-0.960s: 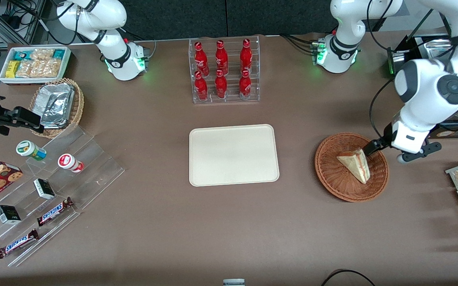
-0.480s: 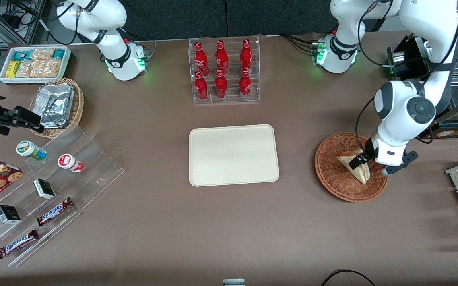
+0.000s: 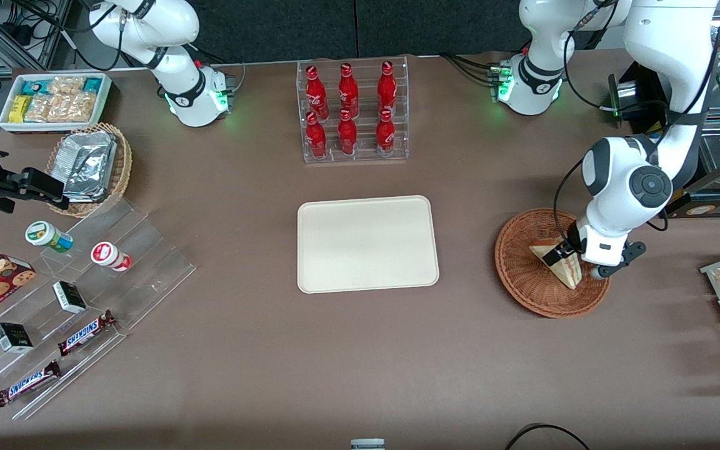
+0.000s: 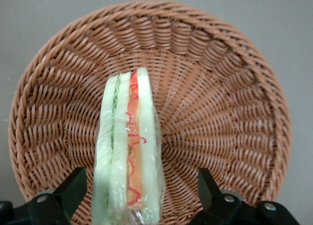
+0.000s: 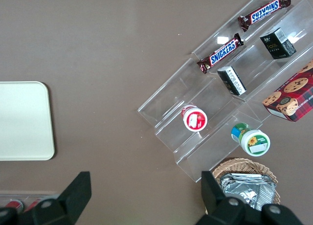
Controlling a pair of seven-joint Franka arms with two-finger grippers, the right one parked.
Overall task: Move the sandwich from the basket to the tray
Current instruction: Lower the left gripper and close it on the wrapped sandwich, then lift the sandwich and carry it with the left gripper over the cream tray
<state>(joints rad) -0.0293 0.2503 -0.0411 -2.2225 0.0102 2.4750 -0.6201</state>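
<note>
Sandwich [image 3: 561, 265] standing on edge in the basket [image 3: 525, 281], wrapped in clear film, filling layers facing up. The gripper [image 4: 139, 193] is coming down above the basket at the sandwich's wide end; its jaws are spread wide, still above the sandwich, neither touching it. The tray [image 3: 367, 244] lies on the bench [image 3: 360, 350] at nine o'clock from the basket, well apart.
</note>
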